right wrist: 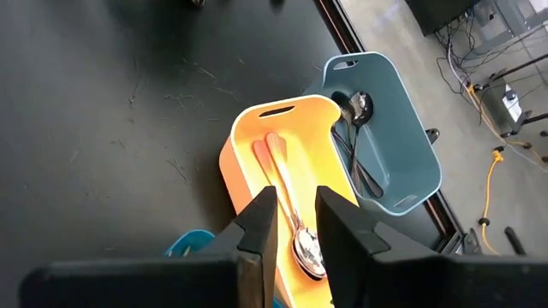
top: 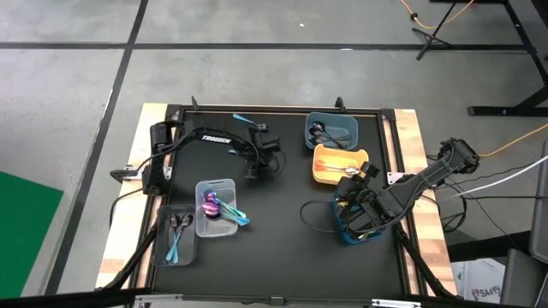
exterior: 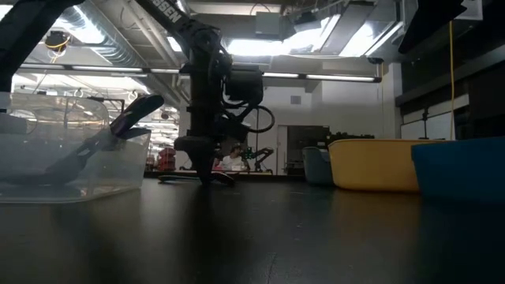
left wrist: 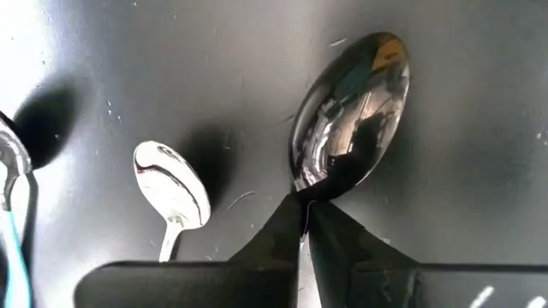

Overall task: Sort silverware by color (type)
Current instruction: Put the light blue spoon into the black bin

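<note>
On the black tabletop [top: 274,248], the left gripper [top: 253,174] reaches straight down near the centre, a little toward eleven o'clock, and its fingers [left wrist: 282,235] are pinched together on the neck of a dark mirror-finish spoon [left wrist: 351,115] lying flat on the surface, bowl pointing away from the wrist. Just beside it lies a smaller silver spoon [left wrist: 171,181], apart from the fingers, and a thin teal handle [left wrist: 15,257] shows at the edge of the left wrist view. The rest of the silverware is spread among trays: a grey-blue tray [top: 332,130] at about one o'clock holds dark spoons [right wrist: 360,107]; the yellow tray [top: 329,171] touching it on the near side holds copper-orange and silver spoons [right wrist: 287,201]. At about eight o'clock a clear tray [top: 224,185] carries two iridescent purple spoons [top: 211,204] with teal-blue handles [top: 237,217] jutting over its edge, and a second clear tray [top: 164,224] beside it holds two dark ones with teal handles. The right gripper [right wrist: 295,224] hovers at about four o'clock, above a blue tray [top: 346,236] and close to the yellow one, its fingers apart and holding nothing.
</note>
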